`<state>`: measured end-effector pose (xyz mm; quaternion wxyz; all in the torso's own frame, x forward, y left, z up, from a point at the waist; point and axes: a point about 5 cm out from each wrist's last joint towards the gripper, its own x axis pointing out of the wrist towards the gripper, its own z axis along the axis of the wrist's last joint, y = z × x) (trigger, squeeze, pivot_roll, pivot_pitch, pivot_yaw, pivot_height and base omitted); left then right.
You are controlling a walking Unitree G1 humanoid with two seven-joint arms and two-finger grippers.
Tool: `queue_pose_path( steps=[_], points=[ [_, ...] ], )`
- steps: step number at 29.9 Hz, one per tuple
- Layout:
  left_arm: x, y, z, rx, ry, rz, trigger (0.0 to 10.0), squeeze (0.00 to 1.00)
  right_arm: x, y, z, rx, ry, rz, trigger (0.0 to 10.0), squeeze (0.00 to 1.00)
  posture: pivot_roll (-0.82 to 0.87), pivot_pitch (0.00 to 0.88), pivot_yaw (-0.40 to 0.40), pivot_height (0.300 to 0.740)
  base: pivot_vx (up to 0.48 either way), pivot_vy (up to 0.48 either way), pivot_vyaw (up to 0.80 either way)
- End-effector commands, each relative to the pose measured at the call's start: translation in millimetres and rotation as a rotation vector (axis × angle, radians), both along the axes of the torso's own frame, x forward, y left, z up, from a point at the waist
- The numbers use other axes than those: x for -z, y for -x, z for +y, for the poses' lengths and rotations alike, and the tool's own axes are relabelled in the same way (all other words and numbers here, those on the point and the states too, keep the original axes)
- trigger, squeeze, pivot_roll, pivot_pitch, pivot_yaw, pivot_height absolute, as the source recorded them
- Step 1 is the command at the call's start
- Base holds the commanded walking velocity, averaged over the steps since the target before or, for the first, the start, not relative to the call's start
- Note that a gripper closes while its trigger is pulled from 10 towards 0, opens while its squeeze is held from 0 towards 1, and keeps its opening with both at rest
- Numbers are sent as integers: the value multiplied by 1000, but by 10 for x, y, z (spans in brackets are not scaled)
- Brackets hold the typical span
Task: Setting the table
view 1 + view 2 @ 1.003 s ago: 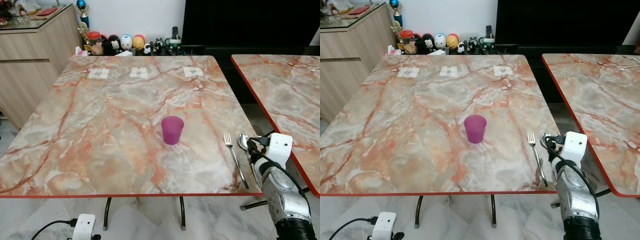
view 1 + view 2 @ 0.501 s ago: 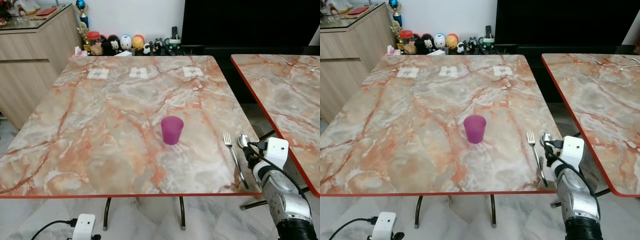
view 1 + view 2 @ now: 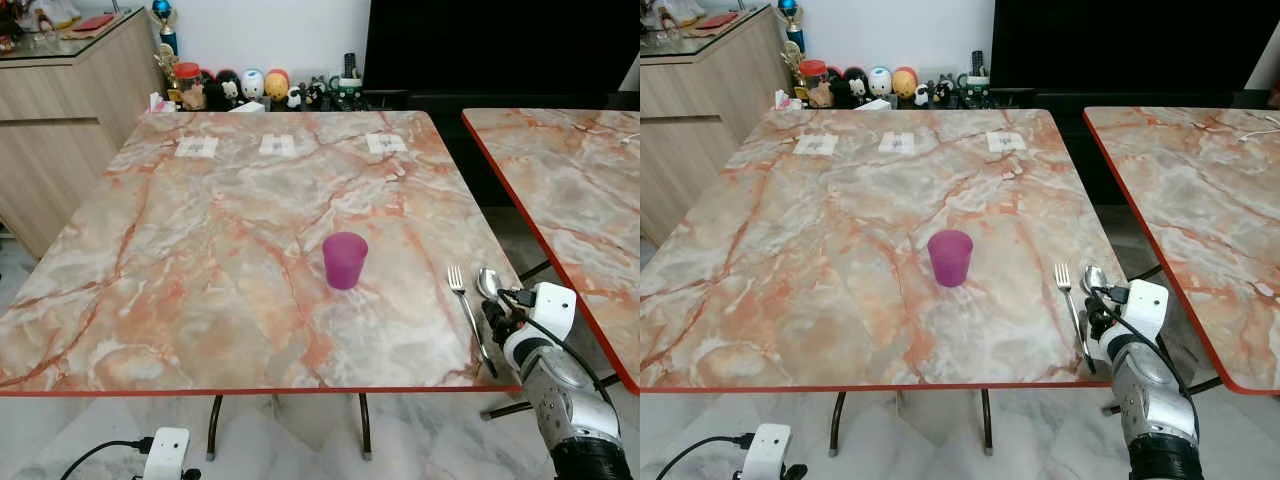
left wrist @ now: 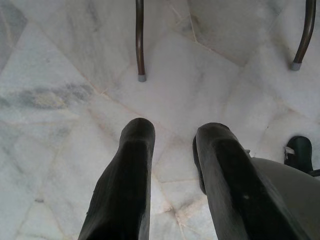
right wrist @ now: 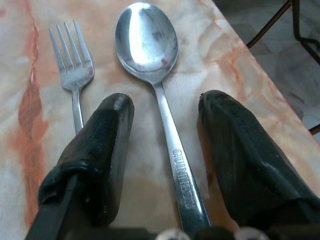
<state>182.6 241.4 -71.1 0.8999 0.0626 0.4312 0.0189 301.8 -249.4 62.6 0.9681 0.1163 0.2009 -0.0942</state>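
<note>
Big square table [image 3: 200,250] fills most of the frame, glossy marble pattern in pink, orange and grey with a thin red edge. Translucent purple cup [image 3: 345,260] sits upright near the middle, can't tell if anything's in it. Lower right, near the edge: a shiny steel fork [image 5: 72,80] and spoon [image 5: 150,55] lying side by side, spoon has lettering stamped on the handle. Right gripper [image 5: 162,107] is spread wide, rubbery black fingers either side of the spoon handle, not squeezing it. Left gripper [image 4: 175,135] hangs released over the pale marble floor [image 4: 60,75].
</note>
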Motion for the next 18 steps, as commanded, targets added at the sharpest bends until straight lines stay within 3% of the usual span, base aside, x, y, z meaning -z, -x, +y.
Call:
queue_pose_path(
  steps=[1, 6, 7, 8, 9, 10, 18],
  points=[
    [20, 45, 21, 14, -12, 27, 10000, 0, -25, -30, -8, 6, -17, -14, 10000, 0, 112, 0, -12, 740, 0, 0, 0],
    [20, 45, 18, 20, -12, 29, 10000, 0, -13, -32, -5, 3, -23, -14, 10000, 0, 111, 0, -11, 740, 0, 0, 0],
    [21, 46, 18, 20, -12, 29, 10000, 0, -7, -32, 0, -1, -25, -12, 7608, 0, 111, 0, -11, 740, 0, 0, 0],
    [21, 46, 18, 20, -12, 29, 10000, 0, -5, -32, 3, -3, -26, -11, 7608, 0, 111, 0, -11, 740, 0, 0, 0],
    [21, 47, 18, 21, -12, 30, 10000, 0, -2, -32, 7, -4, -27, -12, 627, 0, 111, 0, -11, 740, 0, 0, 0],
    [21, 47, 18, 21, -11, 30, 10000, 0, -1, -32, 11, -6, -28, -12, 0, 0, 111, 0, -12, 740, 0, 0, 0],
    [29, 61, 17, 14, -6, 35, 10000, 0, 18, -22, 23, -14, -27, -6, 0, 0, 112, 0, -14, 740, 0, 0, 0]
  ],
)
